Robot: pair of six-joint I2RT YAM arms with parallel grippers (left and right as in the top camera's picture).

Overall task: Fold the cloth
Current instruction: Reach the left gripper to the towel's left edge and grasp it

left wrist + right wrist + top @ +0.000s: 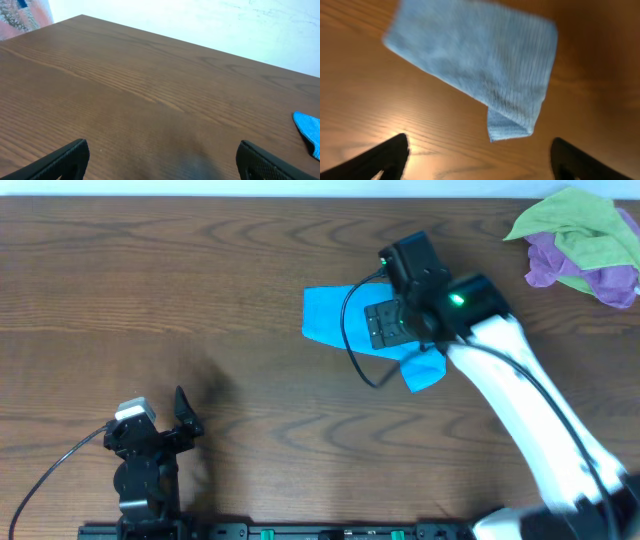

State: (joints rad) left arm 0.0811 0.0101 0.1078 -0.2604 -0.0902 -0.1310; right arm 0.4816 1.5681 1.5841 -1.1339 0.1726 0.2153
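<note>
Desk with two arms, seen from above and from each wrist. From overhead the middle of the cloth (pixel 325 315) is hidden under the right arm's black wrist (pixel 415 280); only a sky-blue flap on the left side and a smaller corner on the near right side show past it. A black cable (pixel 352 345) loops over the fabric. The right wrist view is soft with blur, yet it gives the cloth, cut off by the top edge: it lies on the desk with its lower right part doubled over into a narrow second layer, ribbed in texture. The right fingers (pixel 390 155) stand wide apart at the bottom corners of that view, clear of the fabric and gripping nothing. The left wrist view catches just one blue corner, cut off by the right edge. The left fingers (pixel 70 157) are likewise spread wide and empty, raised over bare wood at the near left of the desk, well apart from the cloth. The desk (pixel 150 280) is dark brown wood with a strong grain, and the cloth lies a little right of its middle. Behind its far edge rises a pale wall (pixel 225 25); a pinkish patterned patch at the upper left corner of that view is too blurred to identify. At the far right corner a lime-green cloth (pixel 580 225) is heaped on a purple cloth (pixel 545 268), both partly cut off.
</note>
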